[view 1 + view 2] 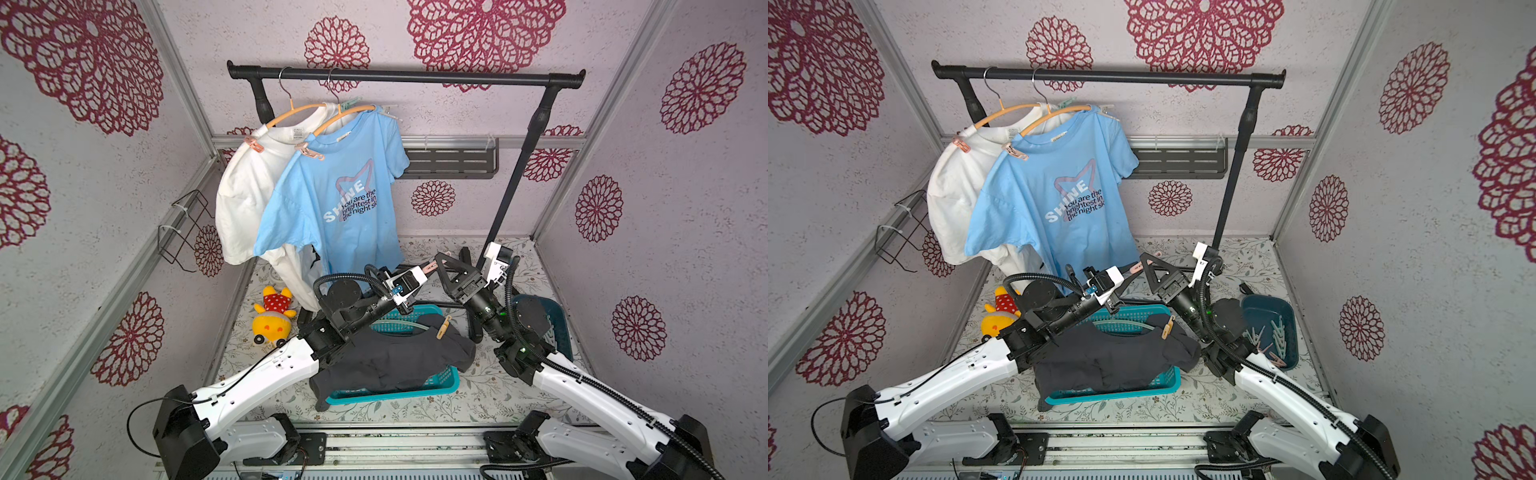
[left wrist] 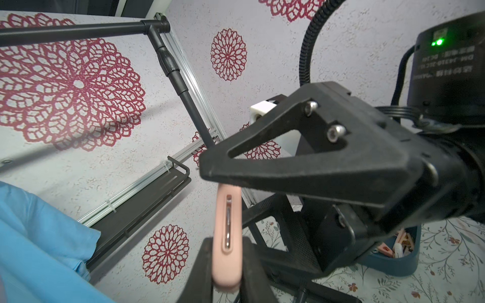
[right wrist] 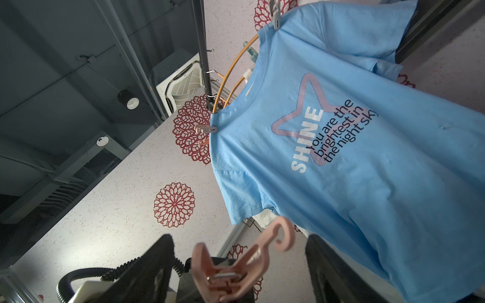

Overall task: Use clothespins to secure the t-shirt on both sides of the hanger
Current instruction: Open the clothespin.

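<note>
My left gripper (image 2: 227, 262) is shut on a pink clothespin (image 1: 430, 268), which points toward my right gripper (image 3: 238, 249). The right gripper's fingers (image 2: 301, 162) stand wide apart on either side of that clothespin (image 3: 231, 272) without touching it. Both grippers hover well above the table in front of the rack. A light blue t-shirt (image 1: 345, 195) hangs on an orange hanger (image 1: 345, 116), with a pink pin (image 1: 308, 150) on one shoulder and a whitish pin (image 3: 275, 15) on the other. Behind it hangs a white t-shirt (image 1: 249, 183) with its own pink pin (image 1: 254, 144).
A black rail (image 1: 407, 77) carries both hangers. Below the arms a teal basket (image 1: 440, 380) holds a dark garment (image 1: 395, 357). A dark blue bin (image 1: 1273, 332) with several clothespins stands on the right. A plush toy (image 1: 274, 316) lies on the left. A black shelf (image 1: 451, 160) is on the back wall.
</note>
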`<state>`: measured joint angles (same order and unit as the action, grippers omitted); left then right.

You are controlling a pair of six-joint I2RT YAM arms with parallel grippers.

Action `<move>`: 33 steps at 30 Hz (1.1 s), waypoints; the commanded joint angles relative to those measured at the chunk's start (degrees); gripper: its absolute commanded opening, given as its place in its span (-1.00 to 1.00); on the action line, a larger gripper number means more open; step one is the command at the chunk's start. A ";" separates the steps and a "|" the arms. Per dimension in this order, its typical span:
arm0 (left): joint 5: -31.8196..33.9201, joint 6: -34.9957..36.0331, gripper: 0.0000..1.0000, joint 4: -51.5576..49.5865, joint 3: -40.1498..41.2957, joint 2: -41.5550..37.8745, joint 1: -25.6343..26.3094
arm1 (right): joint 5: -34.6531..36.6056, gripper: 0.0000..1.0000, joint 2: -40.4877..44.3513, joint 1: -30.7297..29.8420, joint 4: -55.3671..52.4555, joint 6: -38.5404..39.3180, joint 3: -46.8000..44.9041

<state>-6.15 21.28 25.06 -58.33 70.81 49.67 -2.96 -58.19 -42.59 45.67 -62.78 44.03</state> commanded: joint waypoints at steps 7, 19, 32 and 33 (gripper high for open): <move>-2.12 -3.68 -1.00 3.93 1.80 -0.05 0.53 | 1.45 0.81 0.45 -0.30 6.72 1.92 2.01; -3.53 -5.22 -1.00 6.24 3.91 -0.32 0.52 | -0.59 0.50 0.13 -0.39 7.68 -0.32 2.46; -2.53 -5.91 -1.00 8.96 5.70 0.30 0.47 | 0.03 0.30 0.62 -0.48 6.63 0.19 2.30; -2.52 -5.90 -1.00 9.01 5.92 0.30 0.51 | 0.05 0.30 0.71 -0.48 6.50 0.39 2.41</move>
<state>-9.10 16.62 32.67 -53.28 70.87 49.74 -2.98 -58.39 -42.65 49.23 -63.00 44.14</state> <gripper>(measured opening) 0.166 0.650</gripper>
